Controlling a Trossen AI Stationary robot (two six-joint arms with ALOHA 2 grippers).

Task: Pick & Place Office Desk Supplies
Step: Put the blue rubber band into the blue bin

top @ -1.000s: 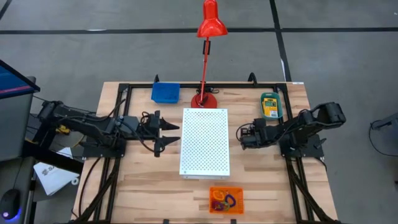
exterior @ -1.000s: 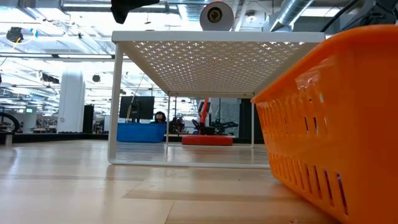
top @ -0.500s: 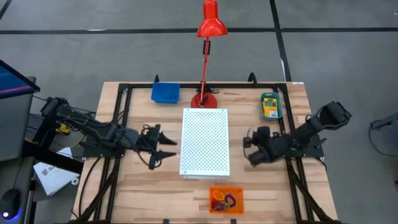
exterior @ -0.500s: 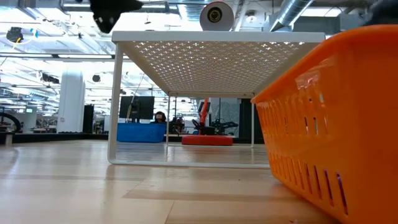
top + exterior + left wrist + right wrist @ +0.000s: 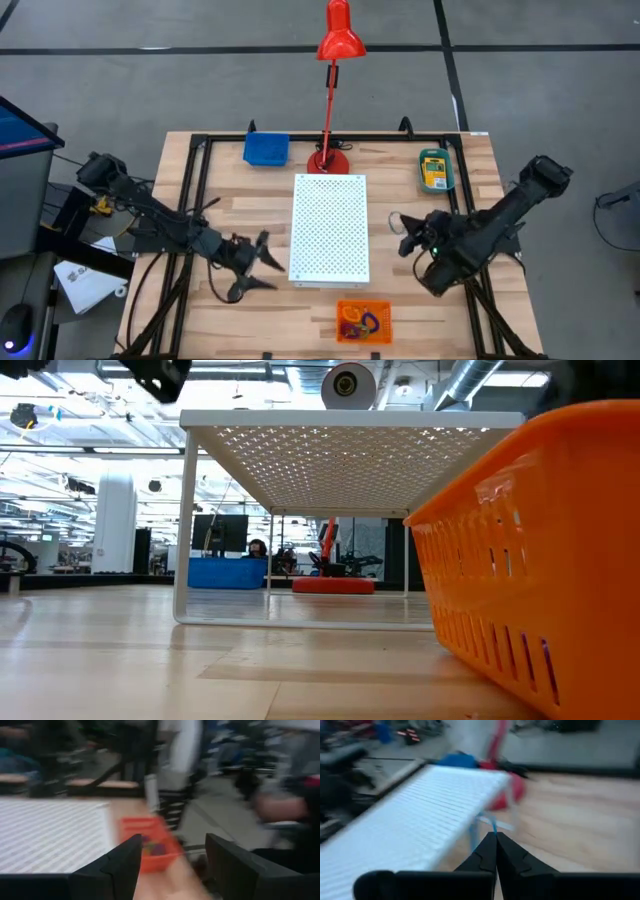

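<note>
The thin loops and clips (image 5: 358, 322) lying in the orange tray (image 5: 364, 305) on the tabletop's near edge look light, slippery, best pinched across one strand, with the left gripper (image 5: 262, 268) spread open and the right gripper (image 5: 495, 851) closed on a thin blue loop.

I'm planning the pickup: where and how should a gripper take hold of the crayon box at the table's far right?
The crayon box lies flat in its teal tray, long side running front to back. Probably best to come straight down from above and close across its narrow width, near the middle. The right gripper, fingers shut, is nearest; it must open first.
</note>
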